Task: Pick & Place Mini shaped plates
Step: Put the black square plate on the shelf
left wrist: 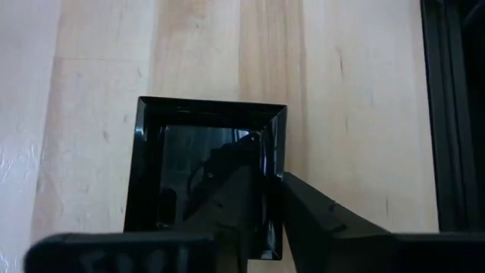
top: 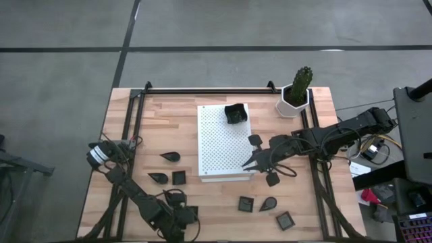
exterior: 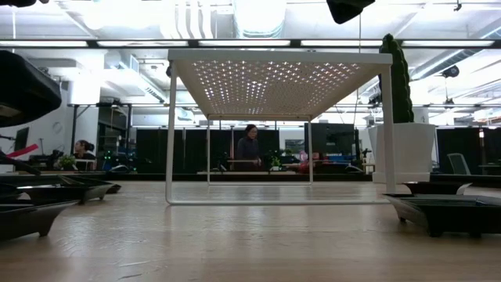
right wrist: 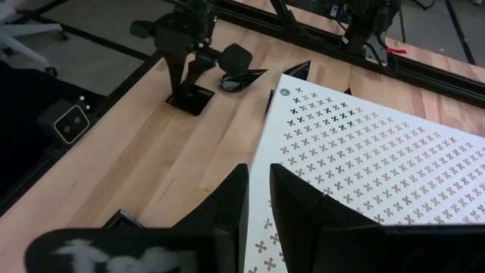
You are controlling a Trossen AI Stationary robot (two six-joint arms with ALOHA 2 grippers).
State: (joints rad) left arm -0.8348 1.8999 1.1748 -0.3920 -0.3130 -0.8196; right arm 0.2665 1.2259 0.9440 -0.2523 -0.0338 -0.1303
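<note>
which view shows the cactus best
The high view: the cactus shows whole in its white pot at the table's far right corner. The low view shows its side behind the board's leg. The wrist views miss it.
</note>
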